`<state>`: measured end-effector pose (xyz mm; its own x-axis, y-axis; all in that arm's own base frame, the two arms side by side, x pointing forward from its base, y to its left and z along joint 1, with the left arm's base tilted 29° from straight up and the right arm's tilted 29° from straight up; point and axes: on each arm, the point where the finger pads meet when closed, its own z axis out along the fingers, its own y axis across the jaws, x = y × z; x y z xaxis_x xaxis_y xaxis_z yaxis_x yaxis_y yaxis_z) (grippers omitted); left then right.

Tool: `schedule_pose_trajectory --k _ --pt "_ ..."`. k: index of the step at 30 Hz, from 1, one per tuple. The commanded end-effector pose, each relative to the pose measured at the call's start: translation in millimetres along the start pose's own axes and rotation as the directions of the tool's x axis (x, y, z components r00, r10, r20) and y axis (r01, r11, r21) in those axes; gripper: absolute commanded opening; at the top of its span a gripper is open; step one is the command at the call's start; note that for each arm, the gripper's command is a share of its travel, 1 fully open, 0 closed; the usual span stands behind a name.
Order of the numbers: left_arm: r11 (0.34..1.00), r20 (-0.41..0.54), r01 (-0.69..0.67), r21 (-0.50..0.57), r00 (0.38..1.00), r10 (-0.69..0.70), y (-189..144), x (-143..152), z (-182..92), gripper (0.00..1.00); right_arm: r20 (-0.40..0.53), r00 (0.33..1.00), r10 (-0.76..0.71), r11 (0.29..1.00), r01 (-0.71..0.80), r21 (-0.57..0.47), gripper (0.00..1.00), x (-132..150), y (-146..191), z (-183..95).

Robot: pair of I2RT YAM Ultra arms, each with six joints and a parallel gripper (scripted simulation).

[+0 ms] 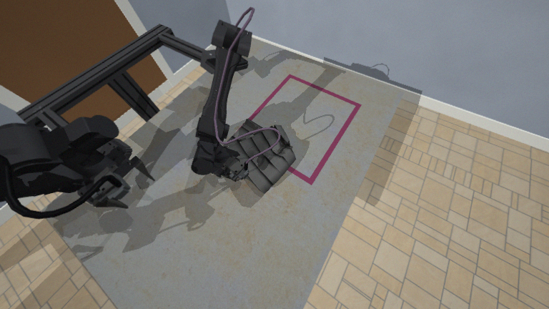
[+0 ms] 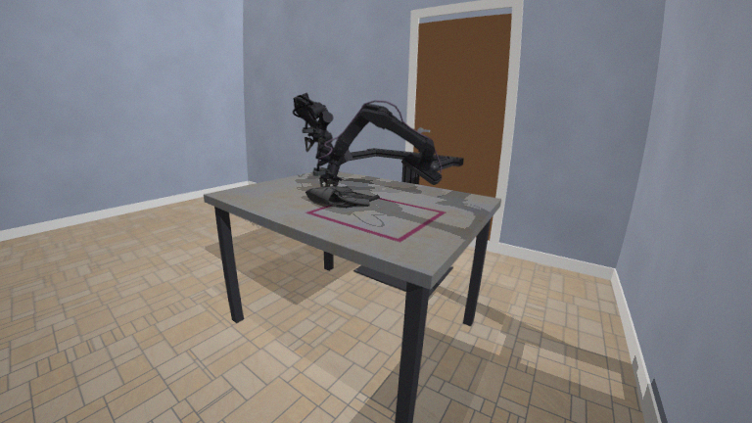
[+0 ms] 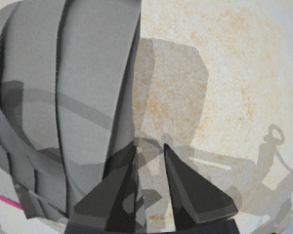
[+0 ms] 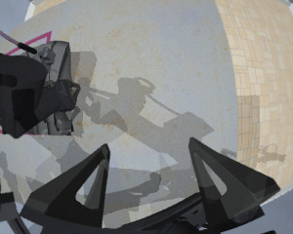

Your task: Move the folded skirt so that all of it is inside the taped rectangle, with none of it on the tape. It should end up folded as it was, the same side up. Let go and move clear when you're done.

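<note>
The dark grey pleated skirt (image 1: 279,164) (image 2: 338,197) (image 3: 88,73) lies folded on the table, rumpled at its inner end. It covers one corner of the magenta taped rectangle (image 1: 334,144) (image 2: 421,226), part inside, part over the tape and part outside. My left gripper (image 3: 149,148) is low at the skirt's outer edge, slightly open. One fingertip is over the edge, and bare table shows between the fingers. Its arm hides part of the skirt in the top view. My right gripper (image 1: 141,193) (image 4: 148,145) is wide open and empty above the table, away from the skirt.
The grey table (image 1: 226,257) (image 2: 265,205) carries the skirt and tape. The left arm's cable (image 1: 221,86) loops over the skirt. The black mounting frame (image 1: 93,73) stands along one side of the table. A wall is beyond the rectangle's far end.
</note>
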<state>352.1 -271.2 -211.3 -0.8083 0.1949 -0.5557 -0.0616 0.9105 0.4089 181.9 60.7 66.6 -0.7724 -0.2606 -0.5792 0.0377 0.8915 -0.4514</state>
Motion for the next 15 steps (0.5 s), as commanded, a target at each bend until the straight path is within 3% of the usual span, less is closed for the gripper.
schedule_pose_trajectory --k 1,15 --pt "1.000 0.021 -0.005 0.005 1.000 0.005 6.0 -9.9 -6.0 0.30 0.033 0.999 0.006 1.000 -0.006 -0.002 0.90 -13.4 3.1 -8.1" --pt "1.000 0.021 -0.006 0.004 1.000 0.005 25.6 -15.0 -4.2 0.30 0.033 0.999 0.006 1.000 -0.006 -0.002 0.90 -13.4 3.1 -8.1"
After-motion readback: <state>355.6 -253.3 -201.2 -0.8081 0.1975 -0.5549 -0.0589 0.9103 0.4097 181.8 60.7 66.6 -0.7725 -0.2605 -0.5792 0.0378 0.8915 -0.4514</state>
